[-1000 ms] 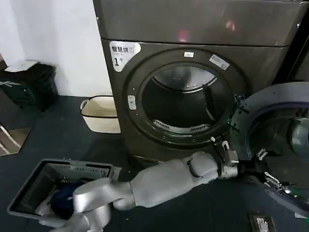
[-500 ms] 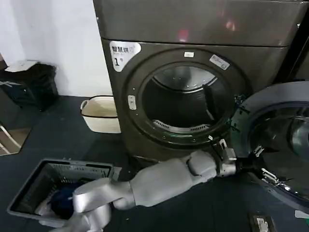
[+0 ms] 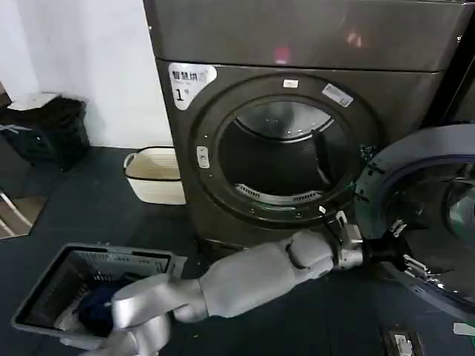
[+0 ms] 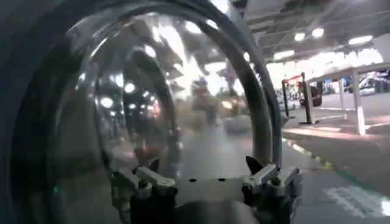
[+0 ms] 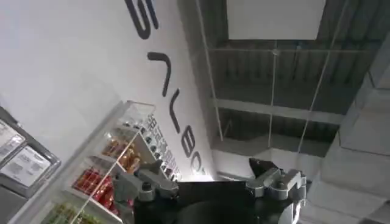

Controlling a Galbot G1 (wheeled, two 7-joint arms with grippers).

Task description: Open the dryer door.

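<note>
Bronze-grey dryer (image 3: 297, 44) fills the upper middle of the head view, white "1" sticker (image 3: 189, 80) at its upper left, round opening (image 3: 286, 159) uncovered with the drum visible inside. Dryer door (image 3: 423, 215) is swung out to the right of the opening, hinged at the opening's right edge, inner side with dark rim and glass bowl facing the camera.

Left arm (image 3: 252, 274) reaches from below the dryer across to the door; left gripper (image 3: 404, 248) sits at the door's lower inner rim, right of the opening. From the head view contact with the door cannot be confirmed. Left wrist view shows the door glass (image 4: 152, 103) and its chrome ring close in front of the gripper, both fingers (image 4: 143, 179) spread wide apart, nothing between them.

Right gripper (image 5: 213, 182) shows in its own wrist view pointed up at a white wall with dark lettering, a shelf of goods (image 5: 103, 176) and the ceiling; its fingers stand wide apart, empty.

Cream laundry basket (image 3: 156, 174) sits on the floor just left of the dryer. Grey crate (image 3: 52, 293) with blue cloth inside lies well left and below the dryer. Black bin (image 3: 44, 130) stands far left of the dryer against the wall.
</note>
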